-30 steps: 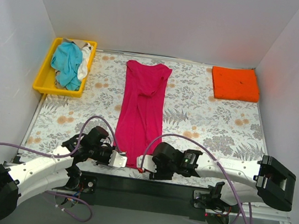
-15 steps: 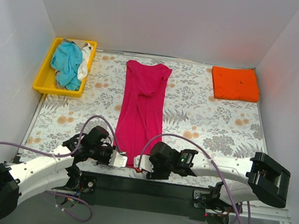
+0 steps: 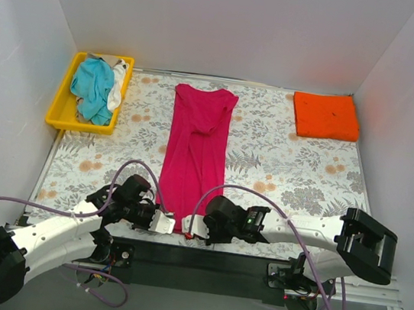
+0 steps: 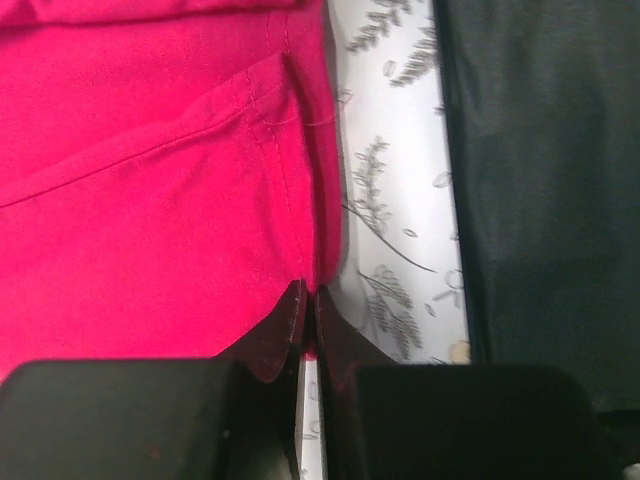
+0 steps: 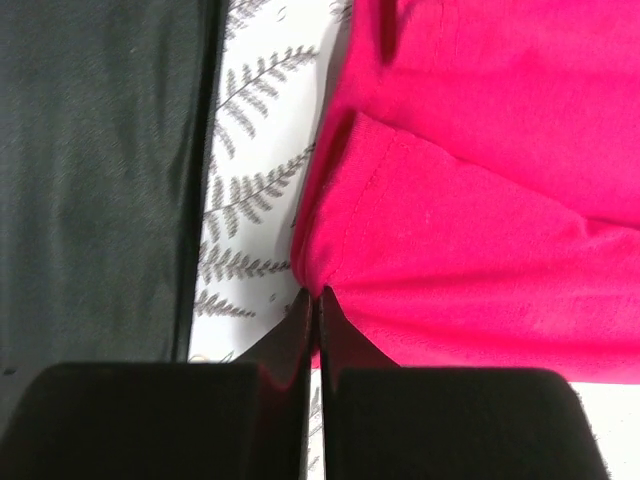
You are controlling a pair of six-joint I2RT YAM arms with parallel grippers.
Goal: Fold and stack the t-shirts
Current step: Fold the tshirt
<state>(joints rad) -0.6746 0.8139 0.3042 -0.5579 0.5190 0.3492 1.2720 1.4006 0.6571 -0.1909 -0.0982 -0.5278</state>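
- Since the earlier view, the right arm has slid left along the near edge, and the right pincer (image 3: 196, 229) has snapped together on the near right corner of the magenta shirt (image 3: 197, 146); the left arm has not shifted
- The left pincer (image 3: 166, 223) is pressed together on the near left corner of the same hem, with a sliver of pink cloth between its tips
- The magenta shirt lies as a long narrow strip down the middle of the floral tabletop (image 3: 282, 166); an orange shirt (image 3: 325, 115) sits folded at the far right, and a teal shirt (image 3: 93, 89) is heaped in the yellow tray (image 3: 58, 107)
- Risk: both bites take only the very edge, so a corner could slip free on lifting
- Risk: the strip looks layered, so a pincer may hold only the top layer and the fold would open
- Risk: uneven lifting by the two arms would skew the fold
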